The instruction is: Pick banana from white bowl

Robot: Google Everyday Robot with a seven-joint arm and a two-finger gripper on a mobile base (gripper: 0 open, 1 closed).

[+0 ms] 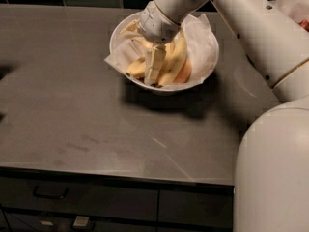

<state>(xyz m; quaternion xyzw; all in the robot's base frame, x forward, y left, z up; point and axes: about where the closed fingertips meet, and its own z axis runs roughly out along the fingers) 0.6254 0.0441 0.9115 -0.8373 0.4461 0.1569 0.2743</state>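
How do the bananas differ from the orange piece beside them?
The bananas are yellow, long and curved; the orange piece is pale orange, rounder. The bananas show plainly; the orange piece is mostly hidden behind them. Both lie in the white bowl, with the gripper among them.

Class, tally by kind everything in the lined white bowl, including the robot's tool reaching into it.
Bananas: 3 clearly seen, more possibly hidden
Orange piece: 1
Paper liner: 1
Tool, down among the bananas in the white bowl: 1
Total: 6 at least
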